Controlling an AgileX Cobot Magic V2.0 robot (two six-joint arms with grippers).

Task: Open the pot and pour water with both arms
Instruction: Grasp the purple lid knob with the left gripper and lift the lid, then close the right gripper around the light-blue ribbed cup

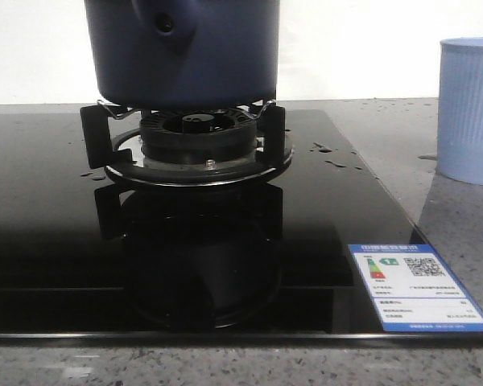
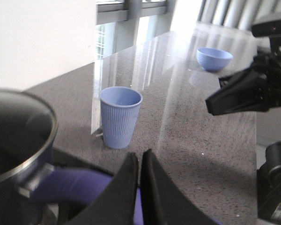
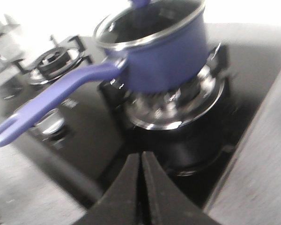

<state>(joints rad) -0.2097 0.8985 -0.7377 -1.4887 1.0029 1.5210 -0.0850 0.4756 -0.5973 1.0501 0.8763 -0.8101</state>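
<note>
Pot: the navy pot (image 1: 183, 52) stood on the burner grate (image 1: 185, 133) of the glossy black hob (image 1: 56, 209); smooth round sides, a round hole in its handle mount.
Front view only: an energy label (image 1: 419, 287) lay on the hob's corner, with water droplets near the burner.
Right wrist view only: the pot's long purple handle (image 3: 51, 105), a steel rim and a second burner (image 3: 54, 63) beyond.
Left wrist view only: a pale blue bowl (image 2: 214, 58) far off on the speckled grey bench (image 2: 196, 136), well apart from the ribbed cup (image 2: 120, 116).
Left gripper (image 2: 140, 187): fingers pressed together, nothing between them, above the handle.
Right gripper (image 3: 140, 187): fingers likewise closed and empty, short of the pot.
</note>
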